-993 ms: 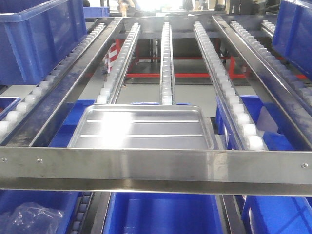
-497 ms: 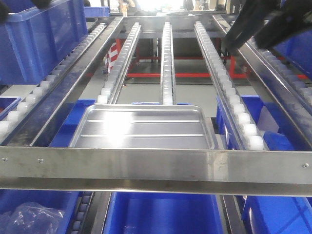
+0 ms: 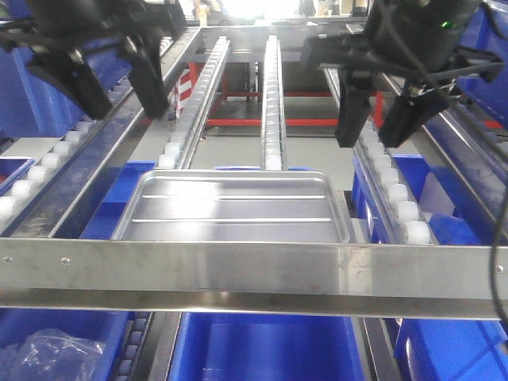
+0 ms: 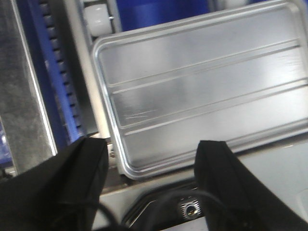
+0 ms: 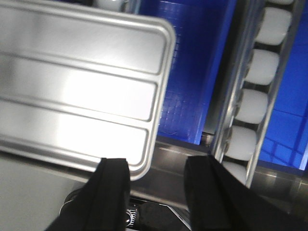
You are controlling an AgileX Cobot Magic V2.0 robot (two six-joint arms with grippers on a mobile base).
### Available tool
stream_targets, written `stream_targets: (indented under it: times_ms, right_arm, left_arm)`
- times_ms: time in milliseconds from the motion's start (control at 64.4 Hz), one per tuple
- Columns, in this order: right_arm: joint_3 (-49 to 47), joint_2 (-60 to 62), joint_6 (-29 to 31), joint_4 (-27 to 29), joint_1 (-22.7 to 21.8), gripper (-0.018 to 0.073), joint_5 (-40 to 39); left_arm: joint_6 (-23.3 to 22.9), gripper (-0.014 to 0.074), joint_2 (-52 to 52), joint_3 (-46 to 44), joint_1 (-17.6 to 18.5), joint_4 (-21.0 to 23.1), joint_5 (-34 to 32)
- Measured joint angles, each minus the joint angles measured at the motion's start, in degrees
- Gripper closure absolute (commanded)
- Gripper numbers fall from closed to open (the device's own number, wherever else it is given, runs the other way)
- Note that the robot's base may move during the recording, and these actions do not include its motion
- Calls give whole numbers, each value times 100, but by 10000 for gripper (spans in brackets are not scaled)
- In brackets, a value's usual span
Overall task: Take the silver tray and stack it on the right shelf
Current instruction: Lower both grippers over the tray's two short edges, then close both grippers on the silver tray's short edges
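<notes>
While the silver tray (image 3: 234,208) lies flat at the front edge of the middle roller rack, just behind its polished bar (image 3: 254,270), we hold both arms above it: the left claw (image 3: 117,94) spread wide over the tray's left end, the right claw (image 3: 373,125) spread over its right end, neither gripping anything; blue bins (image 3: 262,349) show beneath.
</notes>
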State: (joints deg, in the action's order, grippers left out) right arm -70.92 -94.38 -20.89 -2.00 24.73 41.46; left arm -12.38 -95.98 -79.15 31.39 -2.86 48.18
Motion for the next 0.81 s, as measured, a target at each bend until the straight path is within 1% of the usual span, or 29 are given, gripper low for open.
stream_targets:
  times_ms: [93, 233, 419, 652, 807]
  right_arm:
    - [-115, -216, -117, -80, 0, 167, 4]
    - [-235, -467, -157, -73, 9, 167, 4]
    - [-298, -775, -185, -73, 9, 167, -71]
    - [-298, -1125, -289, -73, 9, 167, -239]
    - [-298, -1356, -306, -73, 9, 167, -344]
  left_arm:
    - [-367, 300, -352, -238, 17, -186, 164]
    - [-815, 300, -665, -290, -59, -239, 224]
    - [-938, 300, -939, -290, -194, -322, 239]
    - [-995, 300, -1301, -314, -194, -319, 100]
    - [-1131, 300, -1482, -314, -194, -333, 51]
